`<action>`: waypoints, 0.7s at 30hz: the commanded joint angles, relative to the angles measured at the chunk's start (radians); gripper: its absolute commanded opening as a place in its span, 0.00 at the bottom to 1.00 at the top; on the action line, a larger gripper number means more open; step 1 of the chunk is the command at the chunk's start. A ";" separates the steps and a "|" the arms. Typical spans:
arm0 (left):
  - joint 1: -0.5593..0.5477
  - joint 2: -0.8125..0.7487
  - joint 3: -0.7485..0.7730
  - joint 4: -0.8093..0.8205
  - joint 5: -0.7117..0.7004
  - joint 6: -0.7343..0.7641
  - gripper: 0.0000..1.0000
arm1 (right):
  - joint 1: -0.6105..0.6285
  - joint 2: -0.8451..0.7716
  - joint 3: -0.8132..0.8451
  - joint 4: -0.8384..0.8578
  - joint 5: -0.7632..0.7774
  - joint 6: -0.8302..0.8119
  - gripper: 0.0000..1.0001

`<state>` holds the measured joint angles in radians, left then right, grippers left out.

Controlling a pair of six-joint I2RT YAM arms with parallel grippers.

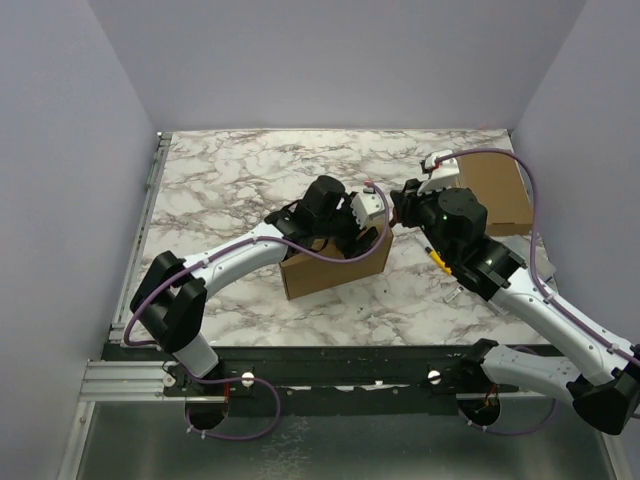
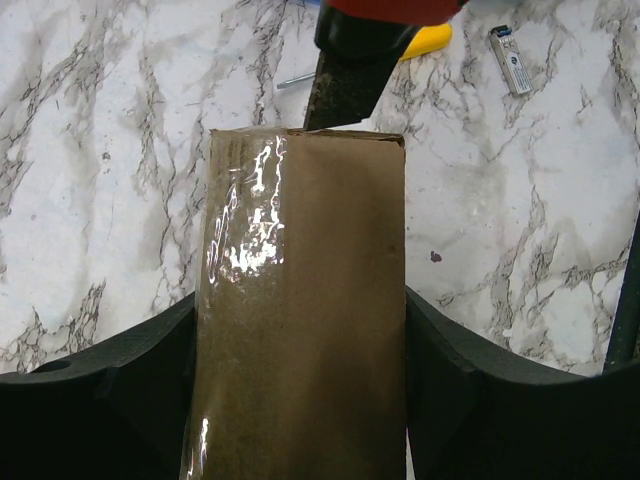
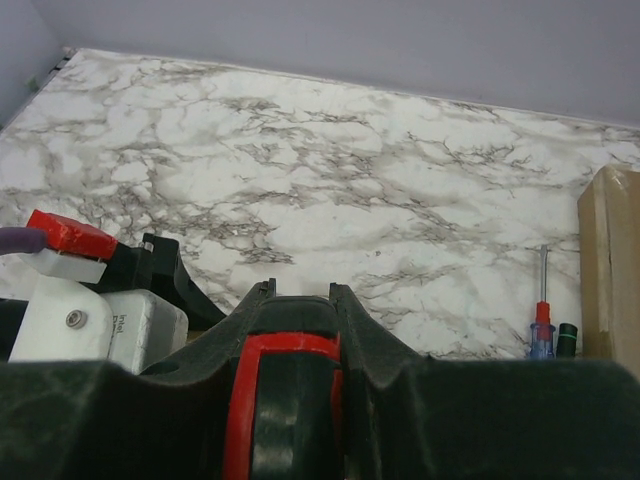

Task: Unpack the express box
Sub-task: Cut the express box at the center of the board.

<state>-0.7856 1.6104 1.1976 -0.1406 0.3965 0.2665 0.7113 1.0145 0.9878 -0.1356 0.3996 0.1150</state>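
Note:
The express box (image 1: 335, 268) is a brown cardboard carton with shiny clear tape, held up above the marble table. In the left wrist view the express box (image 2: 300, 250) fills the gap of my left gripper (image 2: 300, 300), and both black fingers press flat against its long sides. My left gripper (image 1: 350, 235) sits over the box's top. My right gripper (image 3: 300, 295) is shut on a red-and-black cutter (image 3: 285, 400). The cutter's dark tip (image 2: 345, 85) meets the box's far edge. My right gripper (image 1: 405, 210) hangs just right of the box.
A second brown box (image 1: 495, 190) lies at the back right and shows as the box (image 3: 610, 260) in the right wrist view. A blue-handled screwdriver (image 3: 541, 320) lies beside it. A yellow tool (image 2: 425, 40) and a small grey item (image 2: 510, 60) lie beyond the express box.

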 commanded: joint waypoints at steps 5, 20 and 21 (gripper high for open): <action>-0.010 -0.047 -0.022 -0.008 0.017 0.025 0.48 | -0.006 0.026 -0.012 0.041 0.022 -0.002 0.01; -0.012 -0.046 -0.027 -0.008 0.018 0.028 0.44 | -0.007 -0.001 -0.032 0.041 0.046 -0.011 0.01; -0.012 -0.047 -0.027 -0.008 0.019 0.028 0.44 | -0.006 -0.003 -0.035 0.046 0.043 -0.011 0.01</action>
<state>-0.7918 1.5955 1.1816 -0.1406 0.3965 0.2840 0.7113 1.0382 0.9714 -0.1261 0.4145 0.1139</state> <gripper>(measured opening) 0.664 0.289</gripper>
